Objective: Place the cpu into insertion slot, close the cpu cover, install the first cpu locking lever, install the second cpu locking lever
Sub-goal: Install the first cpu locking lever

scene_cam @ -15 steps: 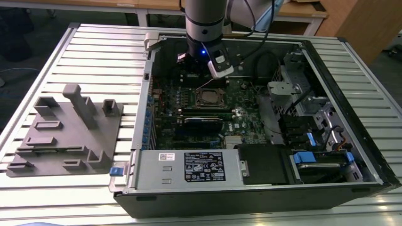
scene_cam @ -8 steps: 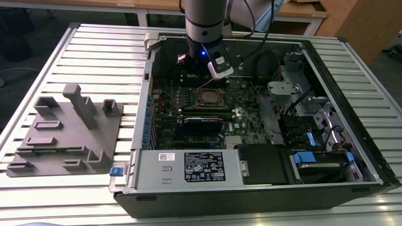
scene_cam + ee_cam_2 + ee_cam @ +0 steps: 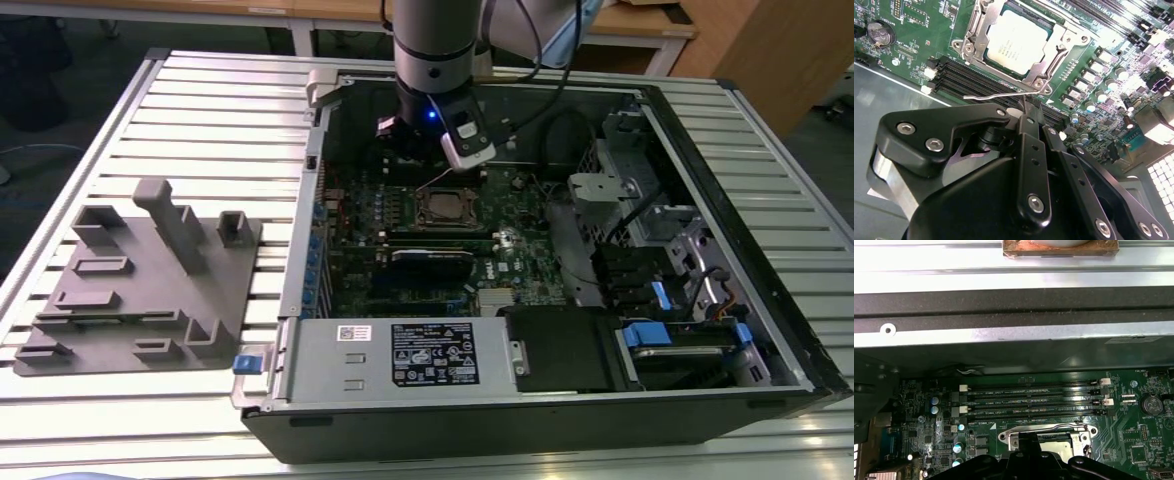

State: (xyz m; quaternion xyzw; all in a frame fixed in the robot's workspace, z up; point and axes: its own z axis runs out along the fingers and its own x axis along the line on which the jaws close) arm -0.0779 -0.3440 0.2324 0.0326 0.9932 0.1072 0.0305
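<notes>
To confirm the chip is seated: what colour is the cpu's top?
The cpu top is pale silvery-tan; clearest in the second wrist view.

cpu (image 3: 1015,42): silver-tan top, lying flat on the green board
cpu cover (image 3: 973,39): silvery frame, down around the chip's edges
locking lever (image 3: 994,95): thin wire crossing black memory slots (image 3: 966,75)
gripper (image 3: 1026,109): tip at the lever's end

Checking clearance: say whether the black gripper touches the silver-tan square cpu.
Apart. In the second wrist view the gripper ends short of the cpu; the silvery cover frame and memory slots lie between.
</notes>
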